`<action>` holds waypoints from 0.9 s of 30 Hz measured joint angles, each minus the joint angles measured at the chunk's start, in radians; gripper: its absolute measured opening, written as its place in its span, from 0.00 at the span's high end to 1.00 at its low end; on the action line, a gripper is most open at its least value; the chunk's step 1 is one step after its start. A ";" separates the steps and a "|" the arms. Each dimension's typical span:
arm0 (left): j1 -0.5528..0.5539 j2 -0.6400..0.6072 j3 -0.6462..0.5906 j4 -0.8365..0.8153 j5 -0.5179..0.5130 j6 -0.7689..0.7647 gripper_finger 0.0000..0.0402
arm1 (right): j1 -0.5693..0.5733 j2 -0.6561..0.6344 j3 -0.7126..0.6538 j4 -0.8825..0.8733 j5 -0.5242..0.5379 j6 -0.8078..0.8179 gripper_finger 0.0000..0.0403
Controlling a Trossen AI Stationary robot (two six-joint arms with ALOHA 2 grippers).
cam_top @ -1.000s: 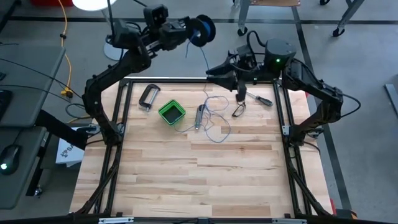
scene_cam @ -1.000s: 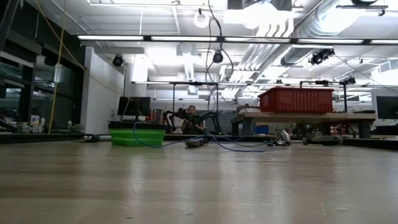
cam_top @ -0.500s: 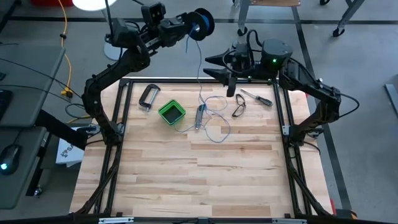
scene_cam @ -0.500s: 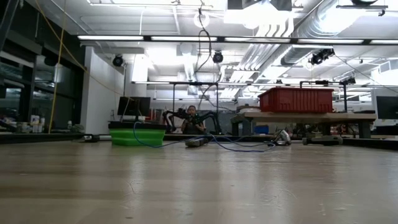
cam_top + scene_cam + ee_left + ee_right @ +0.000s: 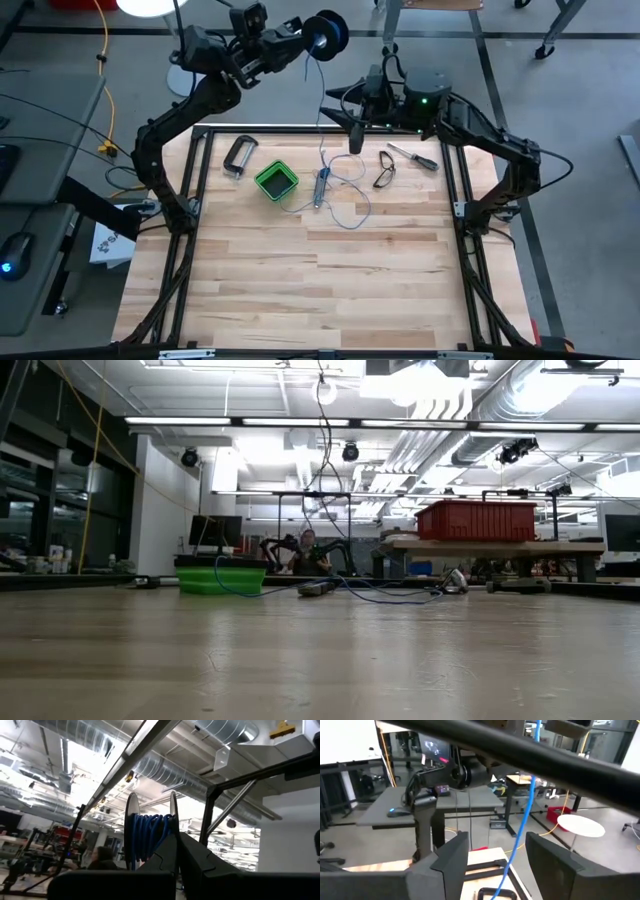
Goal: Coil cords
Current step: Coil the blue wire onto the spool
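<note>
A bare wooden counter (image 5: pixel 320 660) fills the foreground; at its far edge sits a green box (image 5: pixel 220 580), with thin blue wire (image 5: pixel 385 598) looping low beside it; one strand rises straight up; beyond, a red bin (image 5: pixel 475 521) rests on a bench.

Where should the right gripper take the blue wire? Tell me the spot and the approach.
Grip the taut hanging stretch of the blue wire below the spool held by the left gripper. That stretch runs free and near-vertical, so the open right gripper should probably come in level from its own side, fingers straddling it.
</note>
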 joint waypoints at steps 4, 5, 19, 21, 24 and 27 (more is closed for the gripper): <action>0.000 0.000 0.000 -0.001 -0.001 0.004 1.00 | 0.000 0.003 0.000 0.002 0.034 0.016 0.52; 0.000 0.000 0.000 0.000 -0.001 0.008 1.00 | 0.000 0.004 0.000 0.002 0.045 0.015 0.52; 0.007 0.000 0.000 0.005 -0.003 0.028 1.00 | -0.006 0.015 -0.002 0.003 0.076 0.049 0.52; 0.007 0.000 0.000 0.005 -0.003 0.028 1.00 | -0.006 0.017 -0.002 0.005 0.077 0.045 0.52; 0.007 0.000 0.000 0.005 -0.003 0.028 1.00 | -0.006 0.019 -0.002 0.005 0.077 0.051 0.52; 0.008 0.000 0.000 0.005 -0.003 0.028 1.00 | -0.006 0.024 -0.002 0.004 0.078 0.053 0.52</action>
